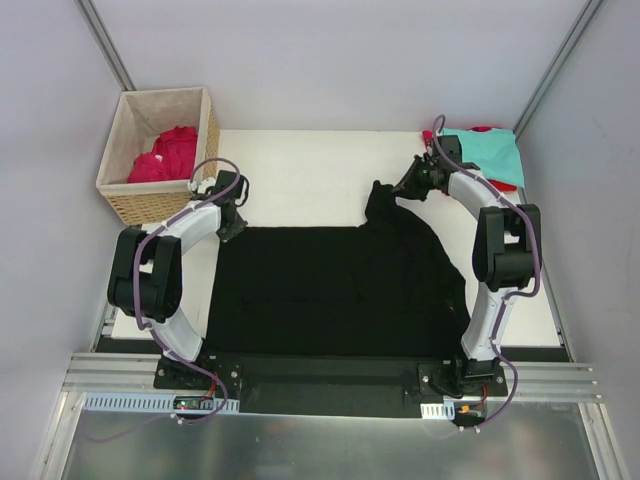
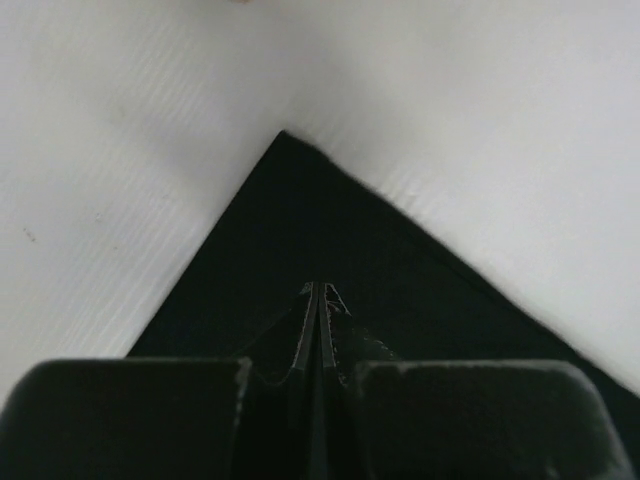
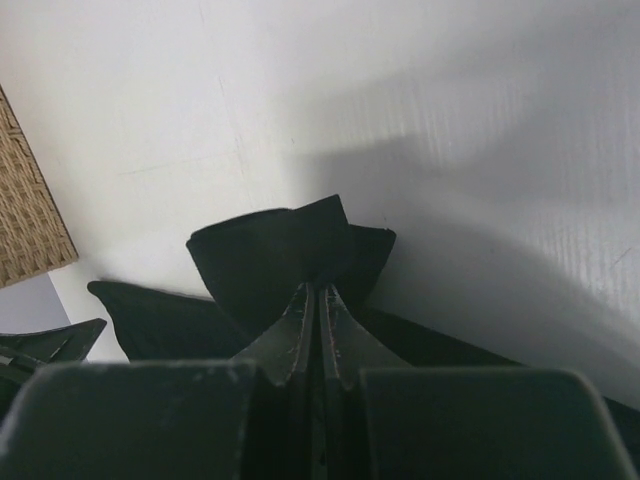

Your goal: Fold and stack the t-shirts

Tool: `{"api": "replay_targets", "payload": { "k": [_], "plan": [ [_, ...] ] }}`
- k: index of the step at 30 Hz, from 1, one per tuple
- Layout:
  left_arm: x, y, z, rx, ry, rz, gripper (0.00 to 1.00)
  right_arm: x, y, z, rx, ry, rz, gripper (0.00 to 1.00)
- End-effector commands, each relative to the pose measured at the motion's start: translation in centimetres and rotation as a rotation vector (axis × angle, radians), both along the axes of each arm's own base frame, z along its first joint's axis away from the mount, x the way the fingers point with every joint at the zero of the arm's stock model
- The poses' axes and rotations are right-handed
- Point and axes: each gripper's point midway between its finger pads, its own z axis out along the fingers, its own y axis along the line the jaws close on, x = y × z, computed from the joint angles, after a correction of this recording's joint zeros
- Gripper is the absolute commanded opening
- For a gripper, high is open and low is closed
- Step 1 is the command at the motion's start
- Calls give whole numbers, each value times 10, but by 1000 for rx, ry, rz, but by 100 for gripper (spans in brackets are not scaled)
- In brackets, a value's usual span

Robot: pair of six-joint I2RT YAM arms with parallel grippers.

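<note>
The black t-shirt (image 1: 330, 290) is soft, matte cloth spread nearly flat as a broad rectangle on the smooth white table (image 1: 300, 170). Its far-right part is pulled up into a crumpled peak.

At the shirt's far-left corner, the left gripper (image 1: 232, 228) has its 2 fingers (image 2: 310, 330) pressed together, holding nothing, just above the cloth. At the raised peak, the right gripper (image 1: 405, 185) is clenched on a bunched, ruffled fold of the same shirt, which fans out past its fingers (image 3: 300, 330).

Beyond the shirt's far-left corner stands a square woven wicker basket (image 1: 130, 200) with a beige lining, holding a rumpled crimson-pink t-shirt (image 1: 170, 155). Beyond the shirt's far-right corner, a teal t-shirt (image 1: 485, 150) lies on top of a red t-shirt (image 1: 505, 185).
</note>
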Motion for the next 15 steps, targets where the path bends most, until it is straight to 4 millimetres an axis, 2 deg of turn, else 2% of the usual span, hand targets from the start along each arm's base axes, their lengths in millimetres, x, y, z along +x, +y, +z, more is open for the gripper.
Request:
{"api": "replay_targets", "payload": {
  "k": [1, 7, 12, 14, 15],
  "plan": [
    [-20, -2, -10, -16, 35, -6, 0, -8, 7, 19, 0, -39, 20, 1],
    [-17, -52, -7, -128, 16, -202, 0, -12, 9, 20, -3, -40, 26, 1],
    [-11, -77, -5, -219, 12, -312, 1, -12, 9, 26, -8, -49, 31, 1],
    [-6, -83, -2, -246, 7, -342, 9, -12, 8, 27, -10, -52, 29, 1],
    [-2, -80, -1, -248, 4, -340, 20, -13, 8, 27, -12, -52, 31, 1]
  ]
}}
